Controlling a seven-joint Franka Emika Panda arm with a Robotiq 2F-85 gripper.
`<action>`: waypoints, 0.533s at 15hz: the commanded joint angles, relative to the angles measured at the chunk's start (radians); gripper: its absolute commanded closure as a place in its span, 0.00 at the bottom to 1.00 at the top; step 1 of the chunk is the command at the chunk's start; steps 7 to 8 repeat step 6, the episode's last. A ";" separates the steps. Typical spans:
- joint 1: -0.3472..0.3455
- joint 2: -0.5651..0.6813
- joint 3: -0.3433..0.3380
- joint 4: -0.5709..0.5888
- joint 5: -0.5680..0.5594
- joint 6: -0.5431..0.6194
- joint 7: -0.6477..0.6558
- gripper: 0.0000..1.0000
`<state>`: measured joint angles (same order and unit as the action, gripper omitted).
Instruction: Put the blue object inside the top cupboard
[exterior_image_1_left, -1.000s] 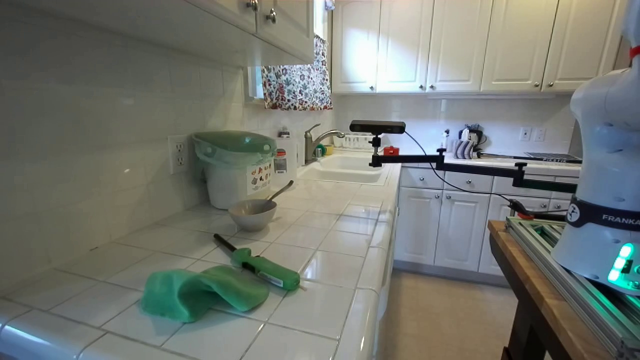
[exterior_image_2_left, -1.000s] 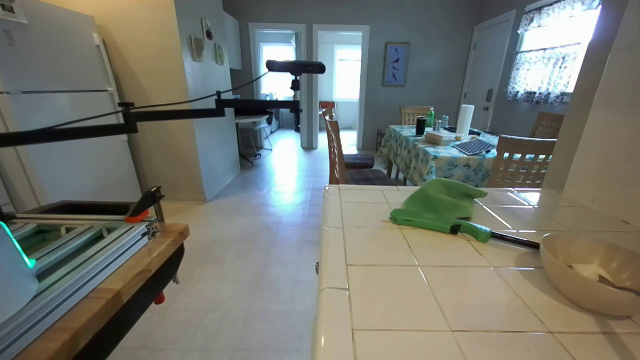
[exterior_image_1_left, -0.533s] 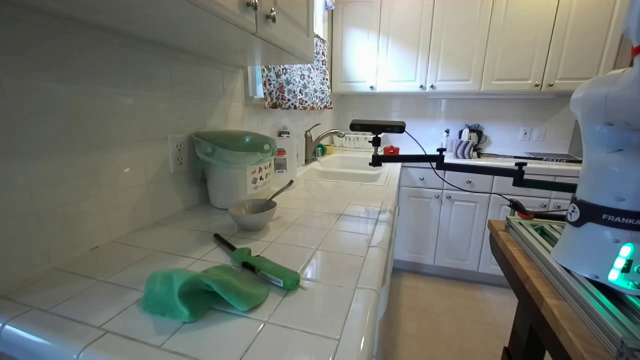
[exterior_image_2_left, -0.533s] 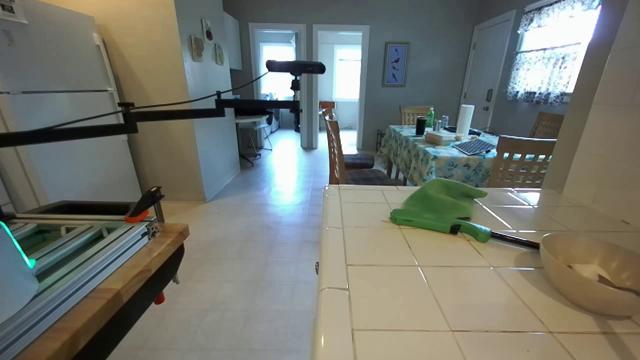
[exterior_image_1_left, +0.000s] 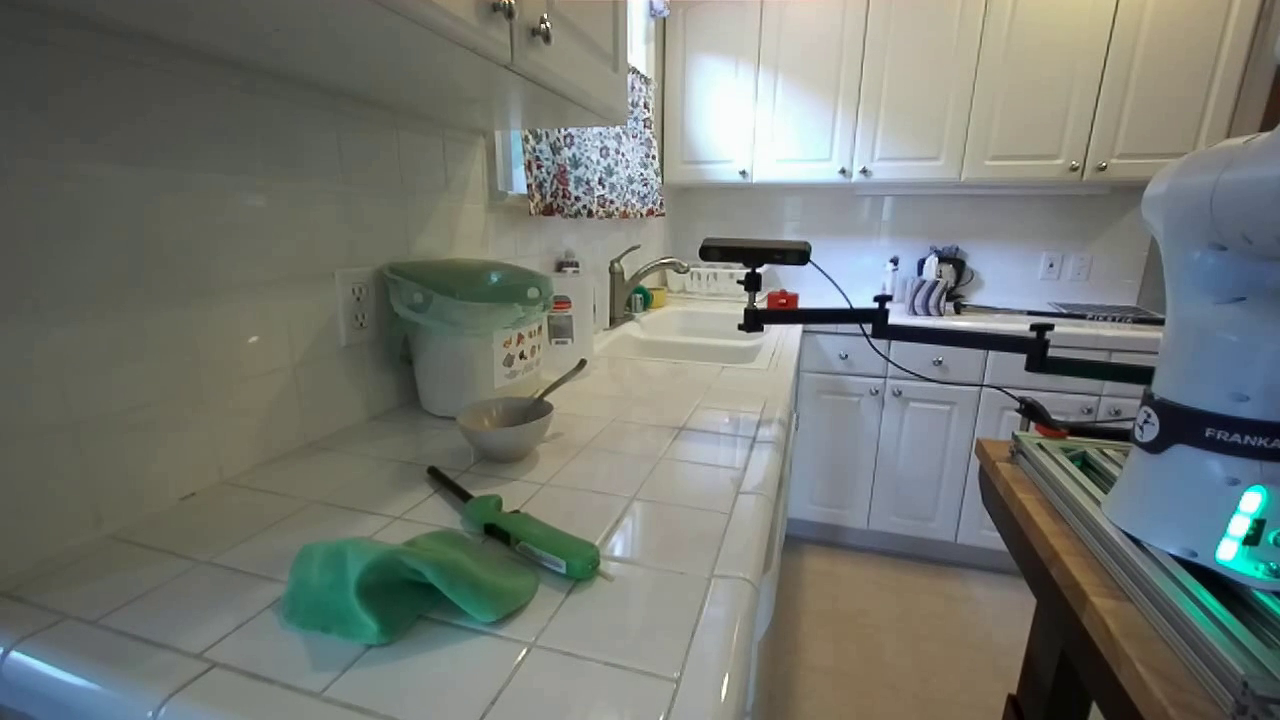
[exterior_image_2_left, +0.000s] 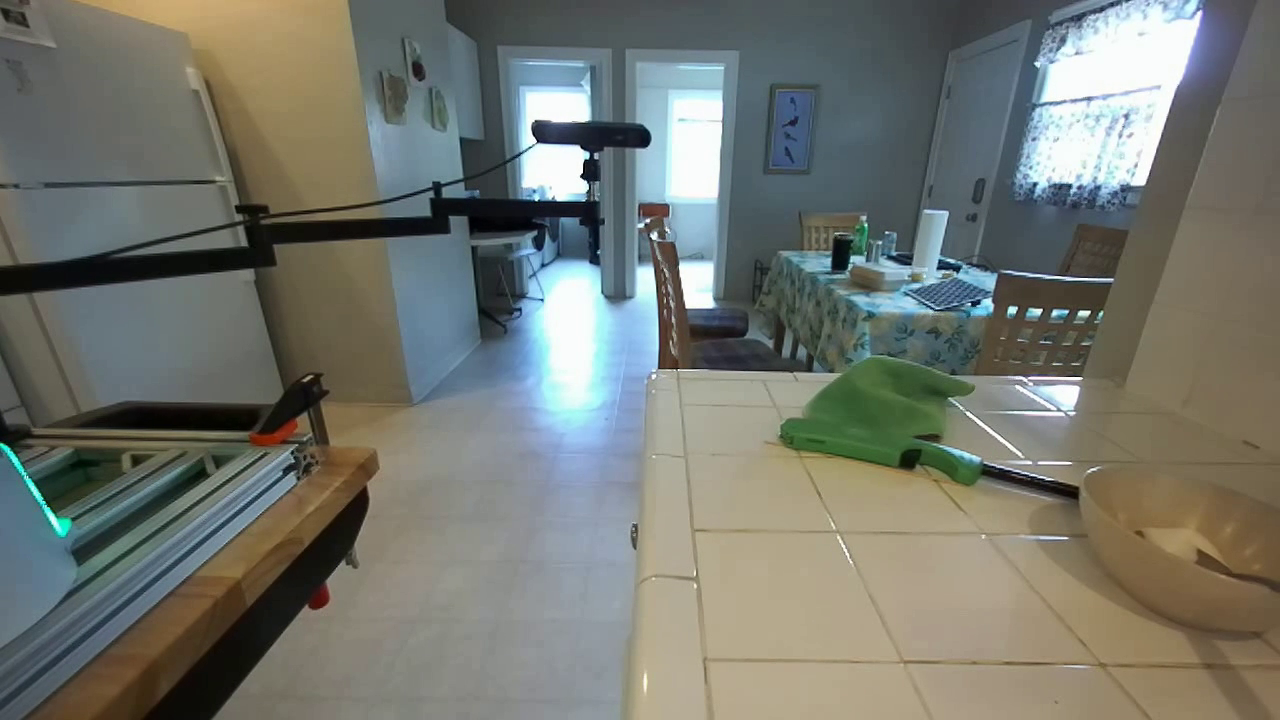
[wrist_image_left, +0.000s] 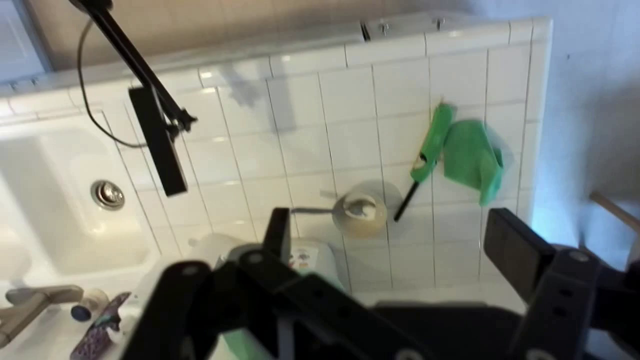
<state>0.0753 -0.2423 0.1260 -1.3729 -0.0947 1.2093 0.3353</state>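
A small blue object shows in the wrist view now; it is by the sink faucet. A white upper cupboard (exterior_image_1_left: 580, 55) with round knobs hangs above the counter in an exterior view, cut off by the top edge; its visible door looks shut. My gripper (wrist_image_left: 389, 225) shows only in the wrist view. Its two black fingers stand wide apart with nothing between them, high over the tiled counter. In an exterior view only the lower part of my arm (exterior_image_1_left: 1200, 330) shows at the right edge.
On the white tiled counter (exterior_image_1_left: 640, 610) lie a green cloth (exterior_image_1_left: 400, 590), a green lighter (exterior_image_1_left: 540, 540), a bowl with a spoon (exterior_image_1_left: 505, 430) and a green-lidded container (exterior_image_1_left: 460, 340). A black camera boom (wrist_image_left: 145, 70) reaches over near the sink (wrist_image_left: 65, 200).
In an exterior view, my arm's upper part at the right edge has tilted and moved; its red band has gone out of the picture. The counter things have not moved.
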 joint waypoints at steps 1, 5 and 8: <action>-0.014 -0.016 -0.006 0.006 0.022 -0.070 -0.028 0.00; -0.016 -0.027 -0.021 0.006 0.051 -0.126 -0.063 0.00; -0.016 -0.023 -0.020 0.006 0.051 -0.126 -0.064 0.00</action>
